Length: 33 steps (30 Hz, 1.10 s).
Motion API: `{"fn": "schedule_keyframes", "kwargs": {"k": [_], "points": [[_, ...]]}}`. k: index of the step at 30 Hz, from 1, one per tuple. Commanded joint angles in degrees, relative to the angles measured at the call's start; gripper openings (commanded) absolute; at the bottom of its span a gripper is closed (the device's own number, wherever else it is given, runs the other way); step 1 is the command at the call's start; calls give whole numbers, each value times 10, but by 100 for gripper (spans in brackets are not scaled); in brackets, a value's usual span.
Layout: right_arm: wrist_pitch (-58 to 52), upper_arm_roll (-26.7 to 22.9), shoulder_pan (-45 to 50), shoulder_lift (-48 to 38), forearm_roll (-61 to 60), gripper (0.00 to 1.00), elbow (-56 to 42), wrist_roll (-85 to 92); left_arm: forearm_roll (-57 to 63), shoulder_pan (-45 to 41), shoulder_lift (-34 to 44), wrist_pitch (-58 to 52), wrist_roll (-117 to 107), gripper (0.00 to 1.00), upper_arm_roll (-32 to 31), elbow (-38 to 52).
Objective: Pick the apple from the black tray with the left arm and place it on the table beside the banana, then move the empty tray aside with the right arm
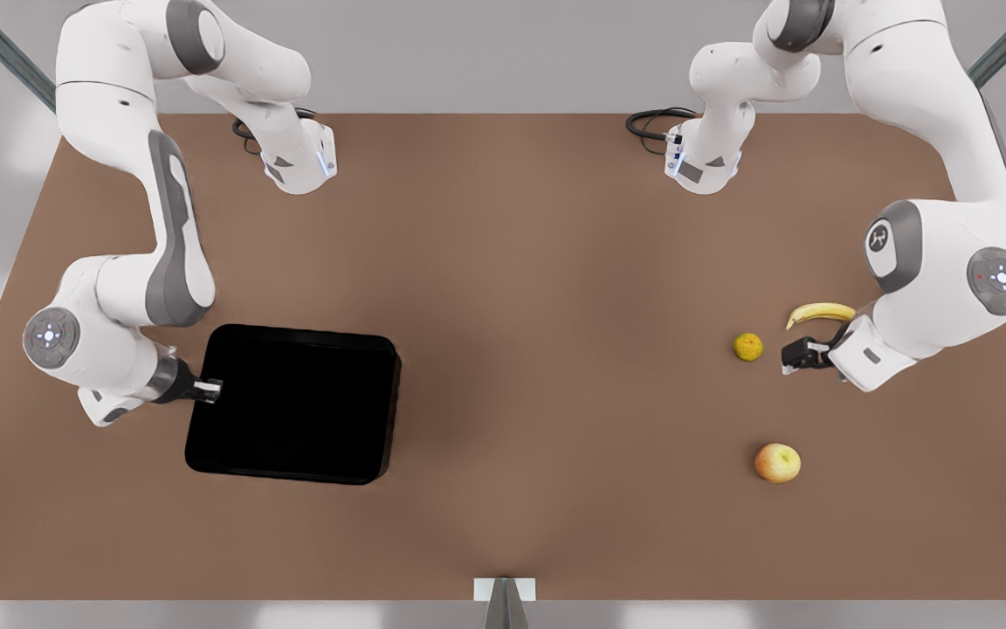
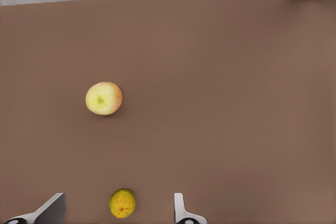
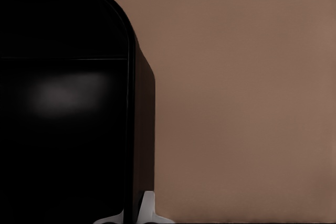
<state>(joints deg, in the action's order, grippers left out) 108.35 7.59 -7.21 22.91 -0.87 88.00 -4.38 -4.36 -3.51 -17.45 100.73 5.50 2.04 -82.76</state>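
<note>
Front view, near edge first: the apple (image 1: 777, 462), yellow-orange with a reddish blush, lies loose on the table (image 1: 503, 262); farther back the left gripper (image 1: 795, 356) hangs spread and empty beside the banana (image 1: 820, 313); opposite, the right gripper (image 1: 206, 390) pinches the black tray (image 1: 293, 404) rim.

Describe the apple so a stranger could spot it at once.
Start at the brown table and go to the front view's right, where three fruits lie. The apple lies alone, nearest the camera. It is round, smooth, yellow-orange with a red blush, larger than the bumpy yellow fruit, unlike the curved banana.
</note>
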Motion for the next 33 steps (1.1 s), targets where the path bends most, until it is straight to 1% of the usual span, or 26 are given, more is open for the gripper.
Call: {"fn": "schedule_keyframes", "kwargs": {"k": [1, 4, 8, 14, 19, 20, 21, 22, 23, 24, 25, 26, 27, 29, 30, 31, 32, 33], "points": [[-28, 0, -30, -7, -11, 14, 7, 336, 1, 0, -2, 3, -4, 100, 0, 3], [-41, 1, -84, -10, -26, 14, 6, 408, 1, 3, -2, 3, -1, 100, 1, 15], [-48, 1, -134, -6, -26, 14, 6, 471, 0, 0, -1, -1, -2, 100, 1, 27], [-2, 1, -146, 70, -19, 14, -1, 482, 1, -2, -1, -5, -2, 100, 0, 28], [2, 0, -153, 117, -18, 14, -7, 483, 1, -2, -1, -5, -3, 100, 0, 28], [3, 0, -154, 129, -18, 15, -12, 482, 1, -2, -1, -5, -3, 100, 0, 28], [19, -2, -155, 135, -18, 17, -13, 483, 1, -2, -1, -5, -3, 100, 0, 28], [19, -2, -155, 136, -18, 21, -13, 483, 1, -2, -1, -5, -3, 100, 0, 28], [19, -2, -155, 137, -18, 21, -13, 483, 1, -2, -1, -5, -3, 100, 0, 28], [20, -2, -155, 137, -18, 25, -13, 483, 1, -2, -1, -5, -4, 100, 0, 28], [20, -3, -155, 137, -19, 57, -13, 482, 1, -2, -1, -5, -4, 100, 0, 28], [20, -3, -155, 137, -19, 79, -14, 479, 1, -2, -1, -5, -3, 100, 0, 28], [20, -3, -155, 136, -19, 87, -14, 477, 1, -2, -1, -5, -3, 100, 0, 28], [12, -1, -151, 132, -21, 93, -33, 472, 1, -2, -1, -5, -4, 100, 0, 28], [0, 2, -134, 109, -23, 94, -41, 447, 1, -2, -1, -5, -4, 100, 0, 27], [-59, 2, -92, 94, -26, 94, -77, 383, 1, -3, -1, -5, -8, 100, 0, 28], [-118, 1, -34, 78, -26, 94, -114, 283, 1, -2, -1, -5, -8, 100, 0, 28], [-133, 1, 6, 70, -26, 94, -133, 200, 1, -3, -1, -5, -8, 100, -1, 27]]}}
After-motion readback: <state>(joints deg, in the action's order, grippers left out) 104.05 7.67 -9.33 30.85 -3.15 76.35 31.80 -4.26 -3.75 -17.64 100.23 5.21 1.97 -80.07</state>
